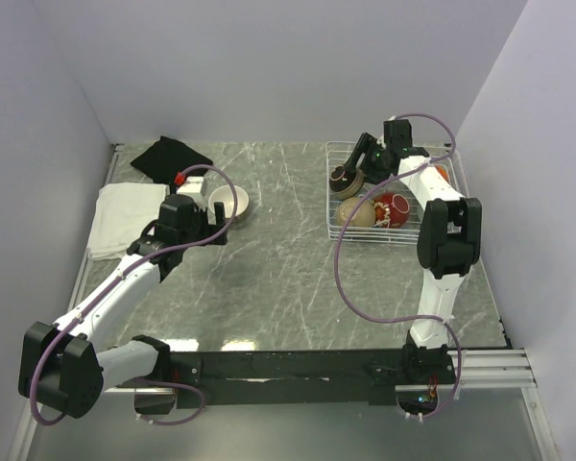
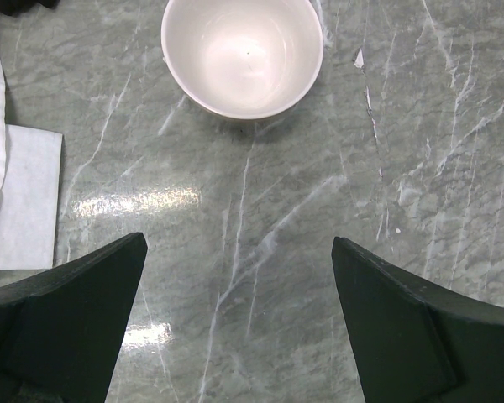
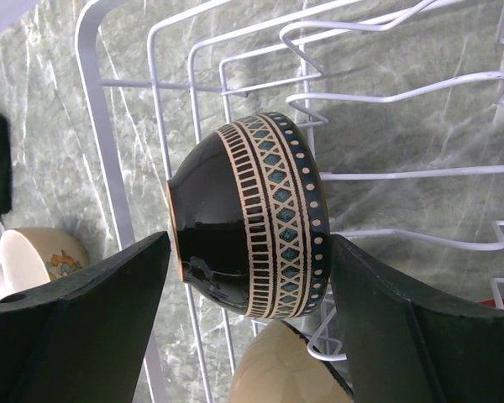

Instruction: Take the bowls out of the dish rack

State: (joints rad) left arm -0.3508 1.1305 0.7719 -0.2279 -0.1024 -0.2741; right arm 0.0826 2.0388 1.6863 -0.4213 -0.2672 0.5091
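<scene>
The white wire dish rack [image 1: 328, 187] stands at the far right; its wires [image 3: 97, 109] fill the right wrist view. In it a black bowl with a cream and teal pattern [image 1: 345, 179] [image 3: 248, 214] lies on its side, beside a cream bowl [image 1: 356, 211] [image 3: 286, 369] and a red bowl [image 1: 394, 206]. My right gripper [image 1: 360, 165] [image 3: 249, 243] is open, its jaws on either side of the black bowl. A white bowl [image 1: 228, 202] [image 2: 242, 54] stands upright on the table. My left gripper [image 1: 209, 226] [image 2: 239, 252] is open and empty, just in front of the white bowl.
A folded white cloth [image 1: 125, 216] [image 2: 21, 197] lies at the left, and a black cloth [image 1: 171, 157] behind it. Something orange [image 1: 443, 173] shows at the rack's far right. Grey walls close in the table at the back and sides.
</scene>
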